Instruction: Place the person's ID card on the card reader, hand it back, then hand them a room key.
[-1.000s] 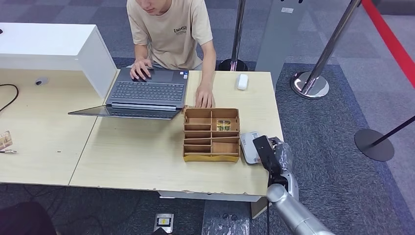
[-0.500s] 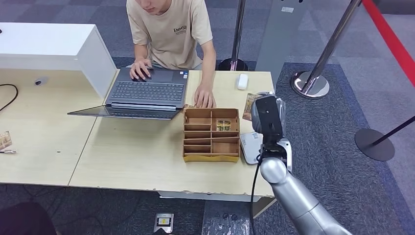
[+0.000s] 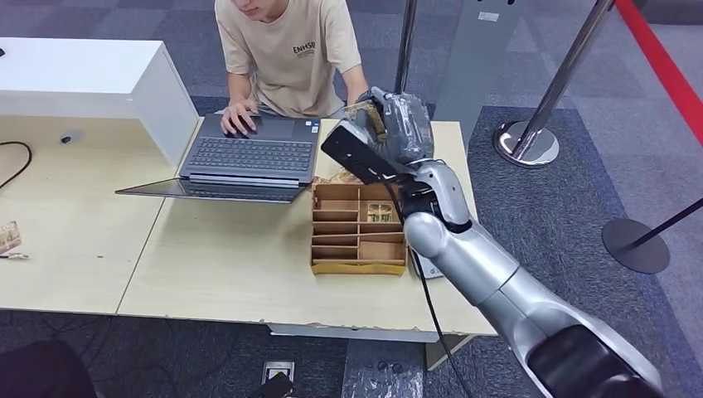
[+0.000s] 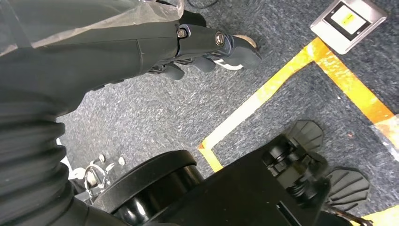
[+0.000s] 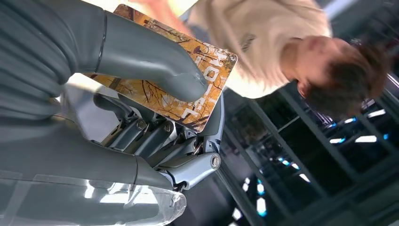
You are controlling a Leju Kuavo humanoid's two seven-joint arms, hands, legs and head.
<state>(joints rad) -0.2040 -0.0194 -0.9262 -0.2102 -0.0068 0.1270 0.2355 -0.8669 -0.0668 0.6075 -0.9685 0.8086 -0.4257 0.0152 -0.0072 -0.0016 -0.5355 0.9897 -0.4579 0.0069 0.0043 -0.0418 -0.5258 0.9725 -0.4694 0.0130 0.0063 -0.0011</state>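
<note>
Right hand (image 3: 396,124) raised toward person (image 3: 290,54), thumb pinning card (image 5: 188,80) against fingers. Handover under way; the card is orange, tree-patterned. Left hand (image 4: 207,47) hanging, fingers open, holding nothing.

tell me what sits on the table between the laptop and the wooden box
In the head view a strip of table separates the laptop from the wooden box; a patterned card lies there. The right hand hovers above, gripping a card.

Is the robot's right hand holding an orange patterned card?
Yes, the right hand pinches the orange tree-patterned card under its thumb.
</note>
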